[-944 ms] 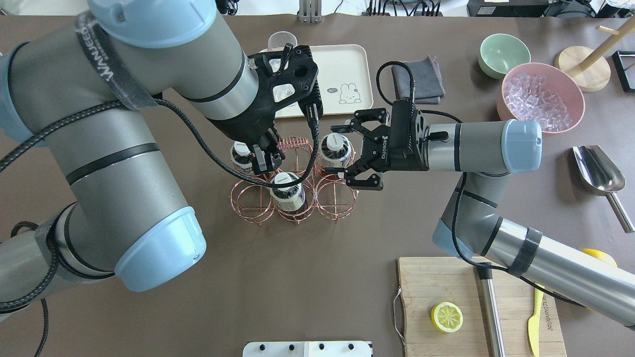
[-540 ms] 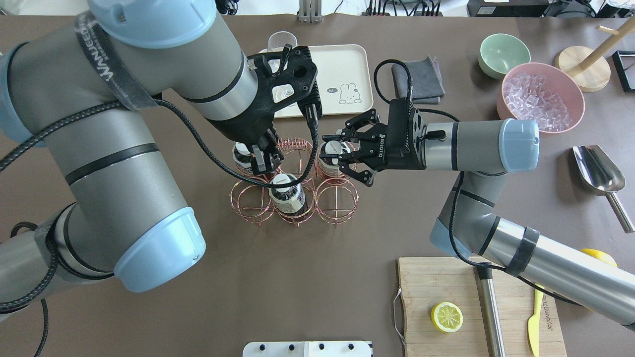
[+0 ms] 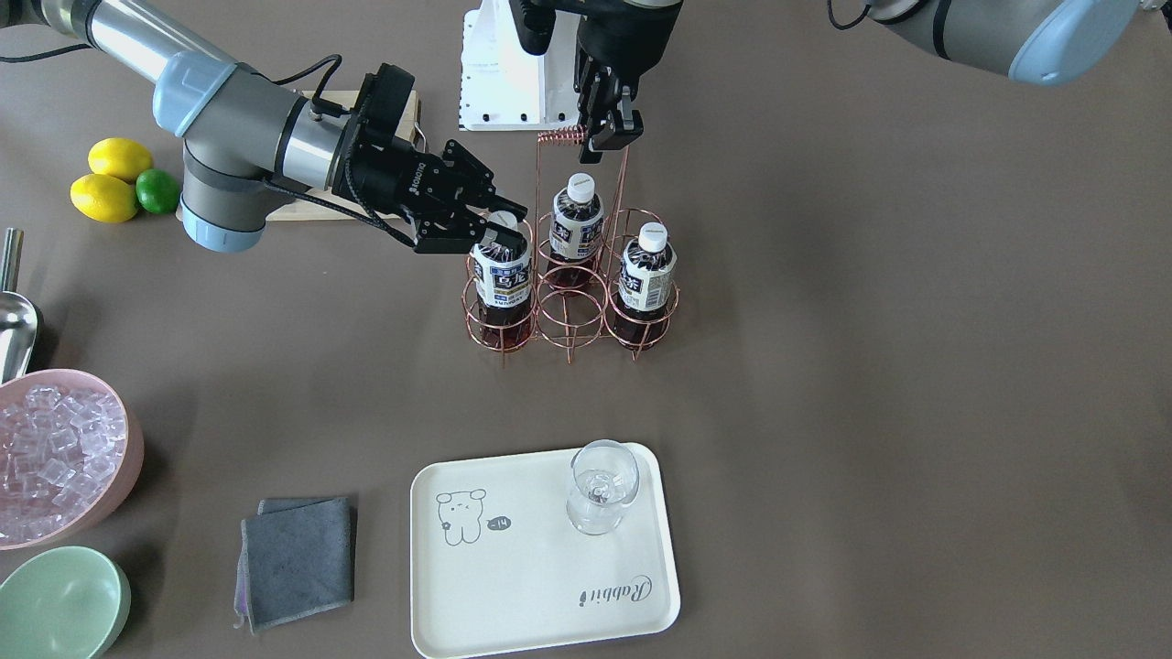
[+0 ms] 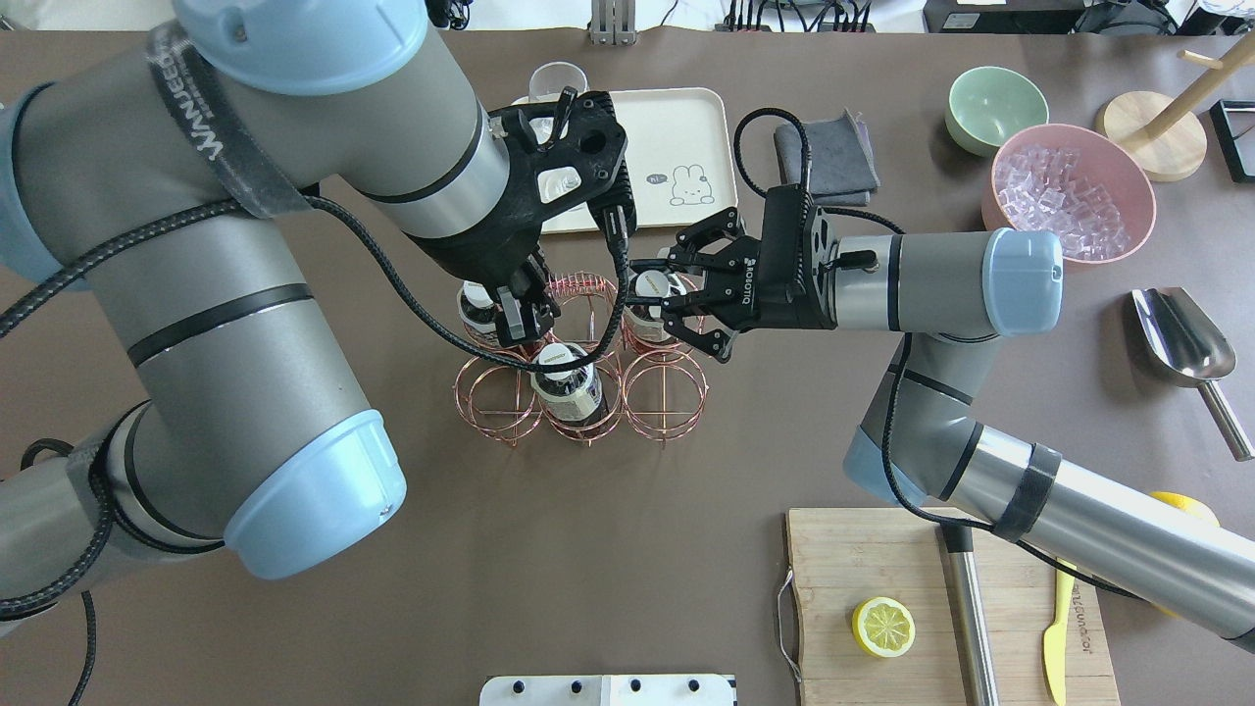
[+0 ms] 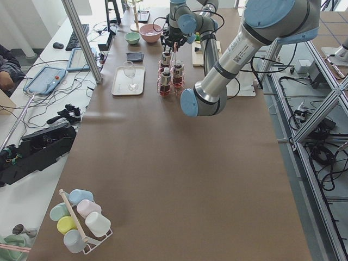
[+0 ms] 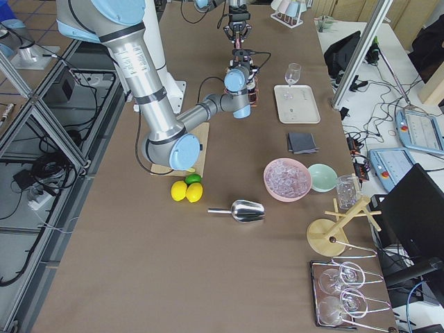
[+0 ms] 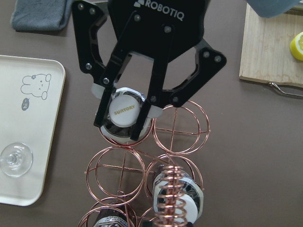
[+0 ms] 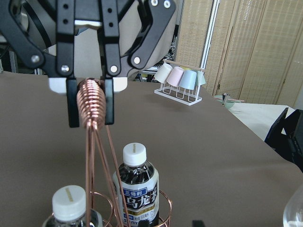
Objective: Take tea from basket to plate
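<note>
The right gripper (image 4: 652,289) lies level over the table, its two black fingers pinching the white cap of a small clear bottle of dark brown tea (image 3: 502,275). The bottle stands upright in a corner cell of the copper wire basket (image 4: 665,395), in the row nearer the cream rectangular tray (image 3: 540,586). The left gripper (image 3: 609,137) points down, clamped on the basket's coiled handle.

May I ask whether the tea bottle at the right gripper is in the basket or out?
In: the tea bottle's base sits inside a basket ring cell.
</note>
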{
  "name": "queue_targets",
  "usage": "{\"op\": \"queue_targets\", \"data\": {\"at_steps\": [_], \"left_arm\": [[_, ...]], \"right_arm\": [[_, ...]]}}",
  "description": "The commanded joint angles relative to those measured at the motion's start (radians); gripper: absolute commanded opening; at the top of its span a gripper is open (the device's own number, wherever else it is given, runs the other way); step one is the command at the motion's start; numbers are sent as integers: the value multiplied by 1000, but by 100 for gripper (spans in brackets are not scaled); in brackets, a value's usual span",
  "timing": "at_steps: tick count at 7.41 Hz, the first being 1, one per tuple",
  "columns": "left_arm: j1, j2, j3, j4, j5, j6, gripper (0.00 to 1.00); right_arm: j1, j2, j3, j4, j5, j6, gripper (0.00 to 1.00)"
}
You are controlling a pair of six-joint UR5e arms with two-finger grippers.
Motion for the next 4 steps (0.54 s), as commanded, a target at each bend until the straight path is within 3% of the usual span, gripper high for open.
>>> {"op": "queue_targets", "data": {"at_steps": [1,4], "left_arm": [[0,0,0,0,0,1,0],[0,0,0,0,0,1,0]], "right_arm": [[36,12,71,-78,28,22,0],[41,15,180,-184,33,22,0]]}}
